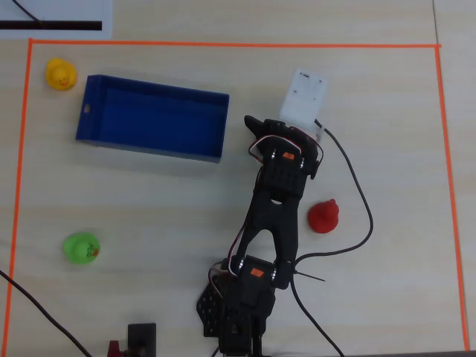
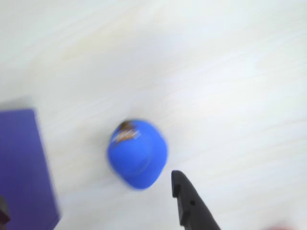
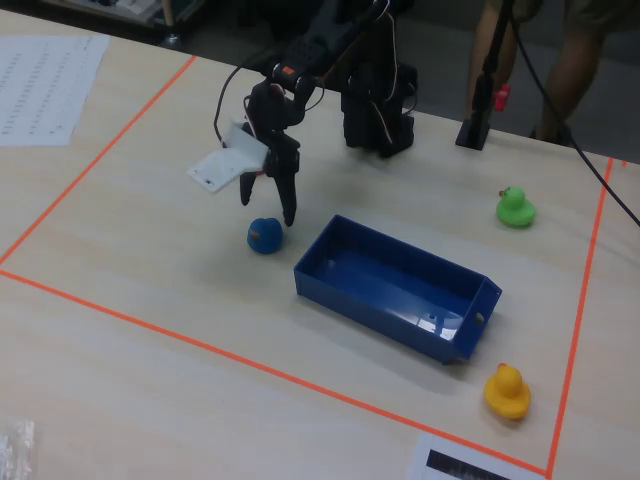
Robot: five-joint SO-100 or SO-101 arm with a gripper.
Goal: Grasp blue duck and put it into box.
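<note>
The blue duck sits on the table just off the short end of the box, apart from it. My gripper hangs open right above the duck, one finger on each side, touching nothing. In the wrist view the duck lies between the jaws, nearer the right finger, with the box at the left edge. In the overhead view the box shows at upper left, and the arm hides the duck.
A red duck sits beside the arm. A green duck and a yellow duck lie far off; both also show in the fixed view, green and yellow. Orange tape borders the work area.
</note>
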